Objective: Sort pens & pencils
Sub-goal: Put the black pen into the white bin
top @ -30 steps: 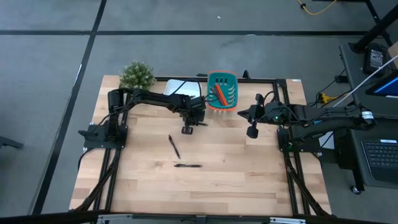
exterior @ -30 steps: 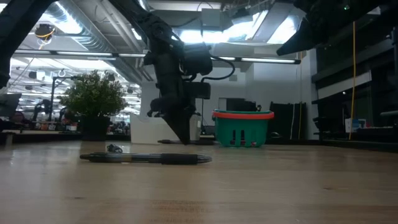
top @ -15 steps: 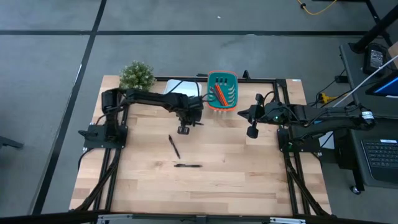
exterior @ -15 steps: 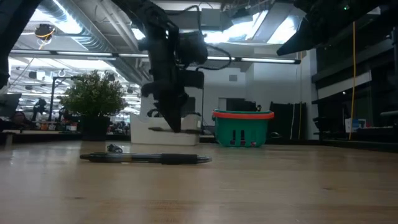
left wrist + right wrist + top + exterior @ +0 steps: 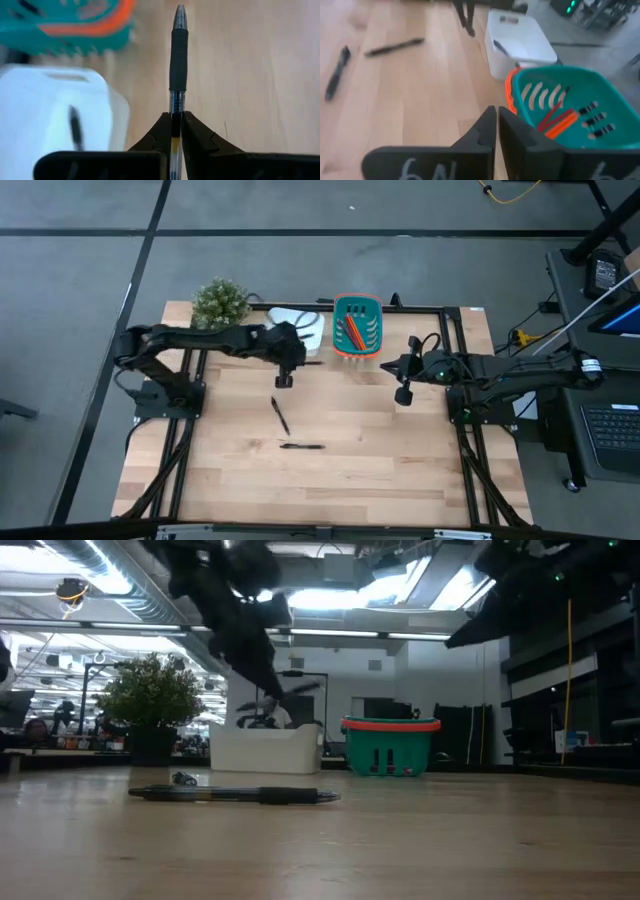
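Clamped tight on a black pen [image 5: 177, 75], the left gripper [image 5: 284, 378] hangs above the table [image 5: 400, 460] just beside a white bin [image 5: 300, 330], the pen's tip jutting straight out beyond the fingers [image 5: 195, 142]. Another pen [image 5: 75, 127] already lies inside that bin. Two more pens [image 5: 280, 416] [image 5: 301, 446] rest on the wood, a little way out from the closed jaws. Orange-red pencils [image 5: 350, 332] sit in a teal basket [image 5: 358, 304] next to the white bin. Farther off, the right gripper [image 5: 403, 392] waits above the table with its jaws pressed together and empty, near the basket. A small potted plant [image 5: 219, 301] stands at the table's back edge.
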Controlling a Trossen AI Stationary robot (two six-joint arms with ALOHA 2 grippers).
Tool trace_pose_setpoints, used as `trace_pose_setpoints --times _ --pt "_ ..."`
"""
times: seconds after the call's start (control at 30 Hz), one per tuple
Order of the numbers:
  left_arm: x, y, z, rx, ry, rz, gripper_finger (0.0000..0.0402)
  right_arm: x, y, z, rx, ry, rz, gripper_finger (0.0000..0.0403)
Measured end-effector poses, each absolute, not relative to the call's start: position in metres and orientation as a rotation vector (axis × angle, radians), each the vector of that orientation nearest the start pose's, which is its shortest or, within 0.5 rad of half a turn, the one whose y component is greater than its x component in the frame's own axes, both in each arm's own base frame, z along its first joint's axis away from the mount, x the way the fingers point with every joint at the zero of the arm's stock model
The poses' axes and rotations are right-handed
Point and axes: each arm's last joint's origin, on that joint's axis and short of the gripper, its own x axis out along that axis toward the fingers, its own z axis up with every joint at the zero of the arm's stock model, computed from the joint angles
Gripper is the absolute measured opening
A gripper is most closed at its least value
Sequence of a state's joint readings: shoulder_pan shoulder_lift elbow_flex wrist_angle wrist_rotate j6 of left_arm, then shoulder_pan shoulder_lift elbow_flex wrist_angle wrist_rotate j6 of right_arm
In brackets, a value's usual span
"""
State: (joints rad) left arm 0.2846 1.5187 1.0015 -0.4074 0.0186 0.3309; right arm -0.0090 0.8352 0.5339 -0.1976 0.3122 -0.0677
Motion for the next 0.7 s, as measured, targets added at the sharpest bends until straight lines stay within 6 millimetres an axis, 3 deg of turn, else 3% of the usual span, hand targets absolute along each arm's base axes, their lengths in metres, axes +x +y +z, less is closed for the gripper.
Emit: trace_pose_setpoints --times 0.27,0.47,0.7 --pt "0.261 0.084 0.219 0.163 0.614 0.128 0.0017 0.182 -0.010 0.250 -0.138 0.378 -0.267 0.0021" --pt "0.249 0.086 0.203 0.173 0.505 0.142 0.0017 0.195 -0.008 0.252 -0.134 0.303 -0.192 0.0021" --pt "0.244 0.094 0.200 0.177 0.465 0.132 0.0017 0.217 -0.007 0.236 -0.113 0.339 -0.150 0.0021"
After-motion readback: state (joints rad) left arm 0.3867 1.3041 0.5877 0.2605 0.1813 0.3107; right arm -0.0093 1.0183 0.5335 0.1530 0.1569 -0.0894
